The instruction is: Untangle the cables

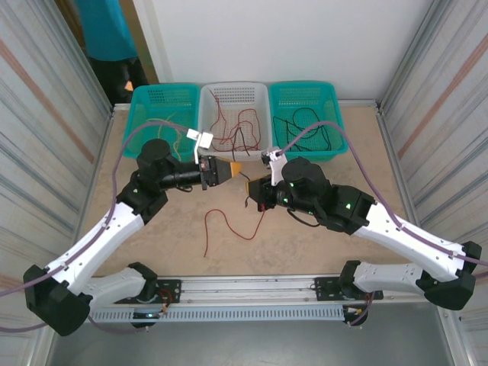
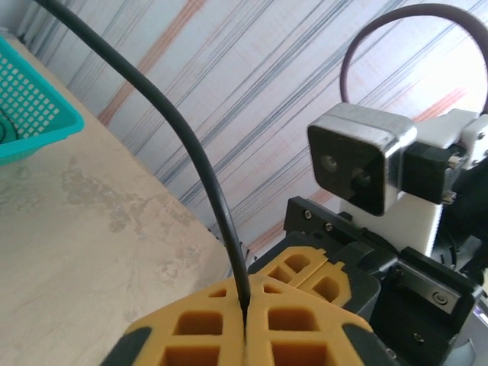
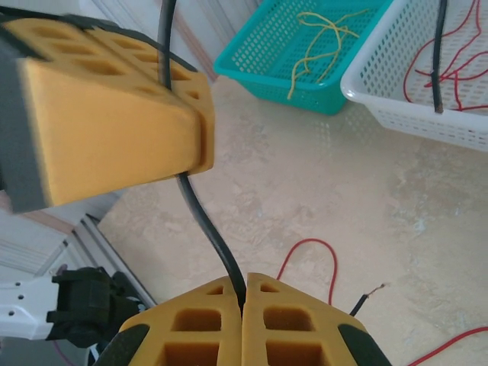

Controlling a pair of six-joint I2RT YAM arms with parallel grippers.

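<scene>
- Orange fingers of the left gripper [image 2: 245,306] are pressed together, pinching a black cable [image 2: 191,145] that arcs up past the frame edge.
- Right gripper [image 3: 242,296] is clamped shut on the same black cable, close beside the left one, above the tan table [image 1: 179,248].
- 1 red cable [image 1: 229,223] lies loose on the table beneath them.
- 3 baskets stand at the far edge: the left teal basket [image 1: 164,90] holds yellowish cables [image 3: 328,30], the white basket [image 1: 232,91] holds red cables [image 1: 244,126], and the right teal basket [image 1: 305,90] holds black cables [image 1: 301,122].
- From above, the pinched strand between the 2 grippers is hard to make out.
</scene>
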